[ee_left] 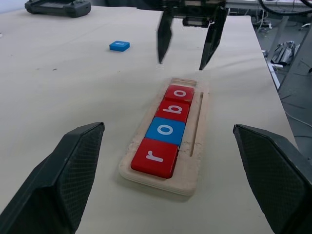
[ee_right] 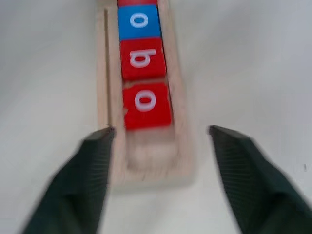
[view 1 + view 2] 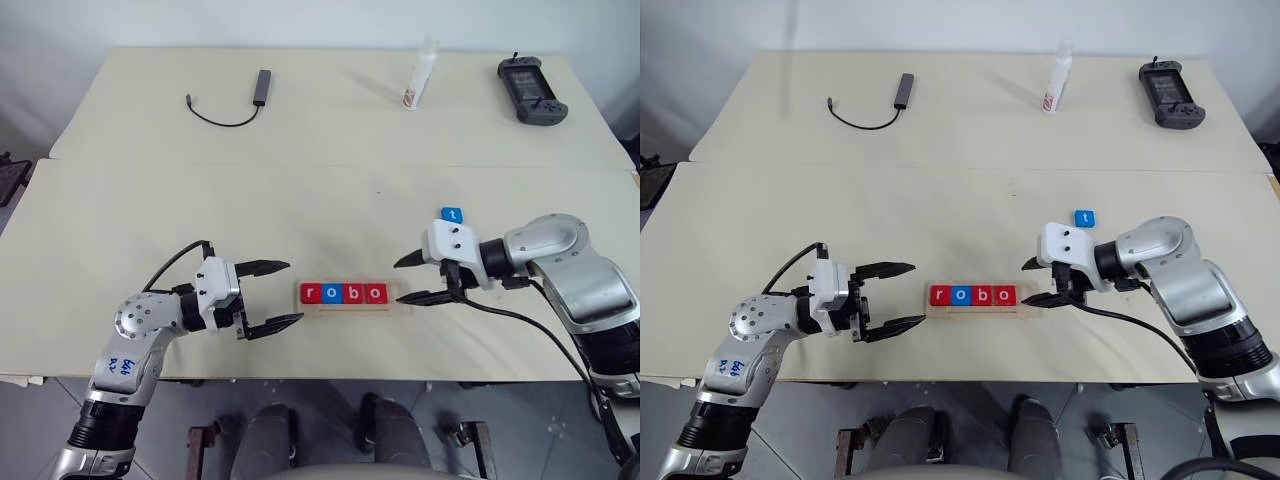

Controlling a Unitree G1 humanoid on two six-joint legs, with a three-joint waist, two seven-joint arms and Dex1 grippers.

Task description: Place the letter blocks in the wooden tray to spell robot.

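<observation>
The wooden tray (image 3: 400,300) lies near the table's front edge. In its slot sit letter blocks reading left to right: red r (image 3: 309,293), blue o (image 3: 331,293), red b (image 3: 353,293), red o (image 3: 375,293). The slot's right end is bare. A blue t block (image 3: 452,215) lies flat on the table behind my right wrist. My right gripper (image 3: 398,282) is open, pointing left and downward, with its fingertips either side of the tray's right end (image 2: 180,161) and nothing between them. Left of the tray, my left gripper (image 3: 293,292) is open, level and empty.
At the back of the table lie a grey USB hub with a black cable (image 3: 258,90), a white bottle (image 3: 420,78) and a black handheld controller (image 3: 530,88). The table's front edge runs just below the tray, with a seated person's legs beneath it.
</observation>
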